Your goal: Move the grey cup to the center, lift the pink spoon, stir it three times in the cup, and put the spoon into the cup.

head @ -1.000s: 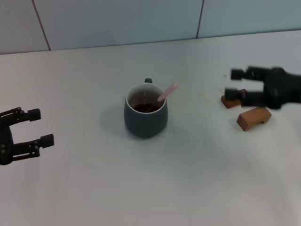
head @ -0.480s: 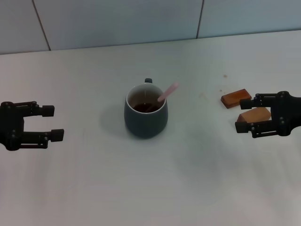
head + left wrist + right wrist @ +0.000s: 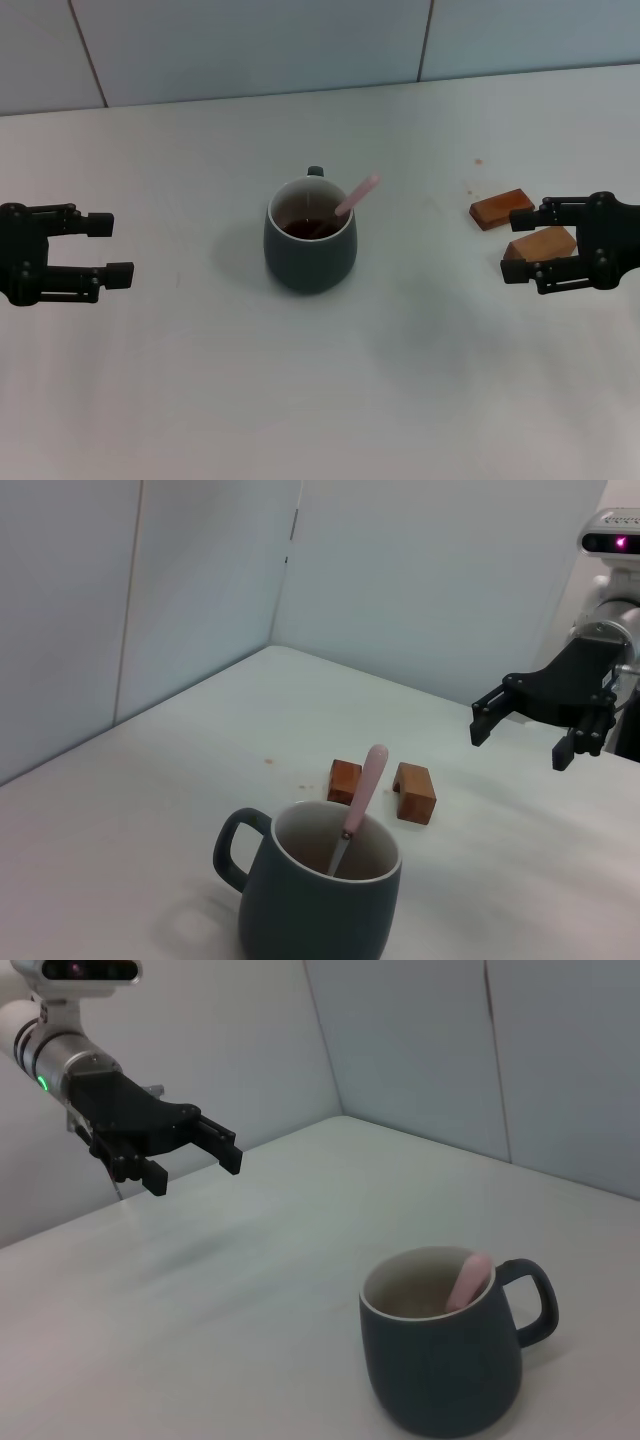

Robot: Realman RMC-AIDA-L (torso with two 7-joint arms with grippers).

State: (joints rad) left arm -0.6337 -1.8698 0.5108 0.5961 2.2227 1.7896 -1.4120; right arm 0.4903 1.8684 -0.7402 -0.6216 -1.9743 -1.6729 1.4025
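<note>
The grey cup [image 3: 310,248] stands upright near the middle of the white table [image 3: 320,400], its loop handle turned to the far side. The pink spoon [image 3: 355,197] rests inside it, metal end down in the dark brown residue at the bottom, pink handle leaning out over the rim toward the far right. In the left wrist view the spoon [image 3: 362,795] leans against the cup's [image 3: 318,900] pale inner wall.

The left gripper [image 3: 112,247] hovers well to the left of the cup, its two fingers spread apart and pointing toward it, holding nothing. The right gripper [image 3: 520,247] sits well to the right, fingers likewise spread and empty, reaching toward the cup over the nearer of two brown wooden blocks [image 3: 541,244]; the farther block [image 3: 496,208] lies just beside its upper finger.
</note>
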